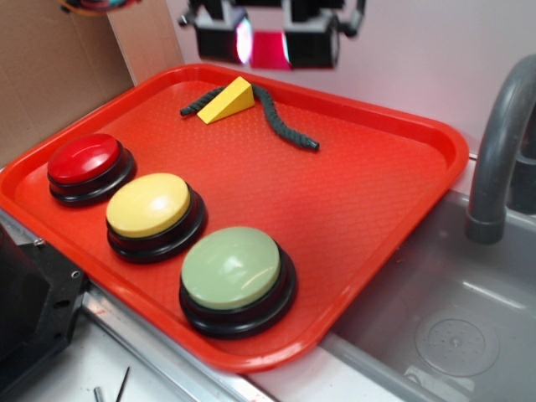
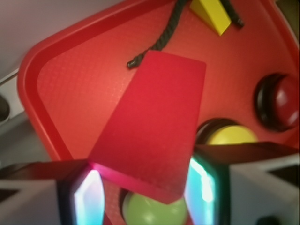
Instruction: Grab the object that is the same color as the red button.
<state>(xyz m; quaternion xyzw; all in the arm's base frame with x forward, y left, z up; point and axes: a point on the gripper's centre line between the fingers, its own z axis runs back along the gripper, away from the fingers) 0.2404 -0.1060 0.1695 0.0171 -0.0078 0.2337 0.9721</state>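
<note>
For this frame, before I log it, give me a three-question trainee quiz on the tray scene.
1. True or false: the gripper holds the small matte red wedge block between its jaws, lifted above the red plastic tray.
2. Which lies against the dark twisted rope? A) the glossy red dome button B) the yellow wedge block C) the pale green dome button
3. Fill in: in the exterior view, the button between the red and green ones is the ___ dome button.

Key: 1 true; 2 B; 3 yellow.
</note>
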